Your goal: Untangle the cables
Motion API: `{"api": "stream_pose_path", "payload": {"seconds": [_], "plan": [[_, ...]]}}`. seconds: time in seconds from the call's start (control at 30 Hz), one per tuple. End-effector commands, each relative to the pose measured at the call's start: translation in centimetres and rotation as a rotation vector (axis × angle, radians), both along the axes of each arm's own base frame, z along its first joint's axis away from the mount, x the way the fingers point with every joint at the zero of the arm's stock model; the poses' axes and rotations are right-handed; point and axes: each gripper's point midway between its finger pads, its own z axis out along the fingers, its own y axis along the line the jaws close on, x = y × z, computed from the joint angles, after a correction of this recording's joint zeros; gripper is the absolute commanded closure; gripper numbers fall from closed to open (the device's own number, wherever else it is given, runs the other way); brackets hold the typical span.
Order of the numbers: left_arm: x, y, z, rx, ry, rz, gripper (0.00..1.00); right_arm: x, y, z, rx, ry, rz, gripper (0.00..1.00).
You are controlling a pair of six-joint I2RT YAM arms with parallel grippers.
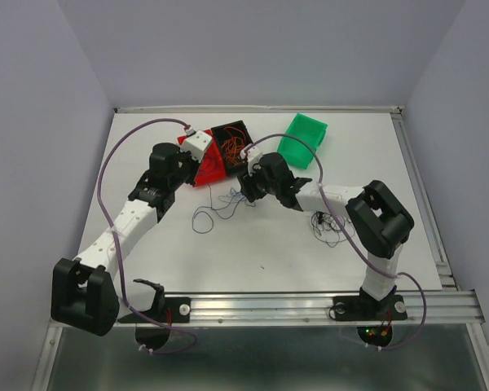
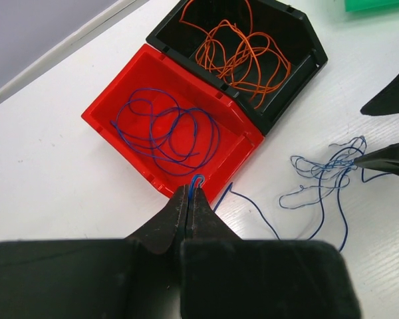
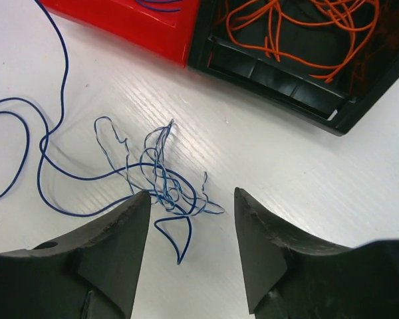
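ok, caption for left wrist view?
Left jaws pinch a blue cable by the red bin's rim; orange cables in black bin.

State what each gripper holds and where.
Left gripper pinches a blue cable at a small loop by the rim of the red bin. Right gripper, open over the blue tangle, holds nothing.

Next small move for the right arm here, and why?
Probably lower and close the right tool on the blue tangle: its jaws stand open above it, while the left tool is shut on a blue strand at the red bin.
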Motion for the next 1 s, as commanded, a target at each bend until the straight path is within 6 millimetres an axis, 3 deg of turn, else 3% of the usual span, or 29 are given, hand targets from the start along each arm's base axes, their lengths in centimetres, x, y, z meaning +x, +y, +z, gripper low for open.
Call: {"api": "stream_pose_path", "payload": {"seconds": [0.0,0.3,0.47,0.5,0.53,0.63,0.67,0.7,0.73,0.77,0.8,0.83,0.87,0.97], "plan": [[-0.1,-0.8,0.8,-0.014,-0.029,-0.040,1.00,0.4,2.2,0.3,0.047,-0.043,0.071,0.42],[0.1,-1.1,-0.1,0.003,-0.002,-0.047,1.00,0.4,3.5,-0.7,0.051,-0.033,0.127,0.43],[0.1,-1.2,-0.3,0.007,0.002,-0.048,1.00,0.7,3.7,-0.7,0.044,-0.045,0.126,0.50],[0.2,-1.2,-0.4,0.010,0.006,-0.048,1.00,0.7,3.8,-0.6,0.046,-0.047,0.128,0.55],[0.2,-1.3,-0.5,0.012,0.006,-0.053,1.00,0.7,3.9,-0.6,0.047,-0.050,0.128,0.68],[0.2,-1.7,-1.2,0.019,0.026,-0.066,1.00,0.8,3.5,-0.5,0.045,-0.057,0.113,0.86],[0.1,-1.9,-1.5,0.024,0.036,-0.080,1.00,1.0,3.5,0.6,0.067,-0.081,0.102,0.95],[0.1,-2.2,-2.0,0.035,0.053,-0.092,1.00,0.4,2.9,0.2,0.066,-0.077,0.091,0.99],[-0.1,-2.8,-2.3,0.040,0.062,-0.113,1.00,0.7,2.7,2.1,0.096,-0.122,0.070,1.00],[-0.2,-3.1,-2.7,0.047,0.070,-0.122,1.00,0.5,2.3,1.3,0.091,-0.114,0.060,1.00],[-0.3,-3.4,-3.3,0.062,0.085,-0.129,0.99,0.2,2.0,3.3,0.124,-0.142,0.050,0.99],[-0.4,-3.7,-3.6,0.071,0.092,-0.136,0.99,-0.3,1.3,3.1,0.127,-0.145,0.040,0.99],[-0.5,-4.1,-3.8,0.081,0.096,-0.143,0.97,-0.6,1.0,5.2,0.166,-0.172,0.026,1.00],[-0.8,-4.6,-4.4,0.092,0.108,-0.163,0.92,-1.1,-0.5,6.7,0.197,-0.195,-0.031,1.00]]}}
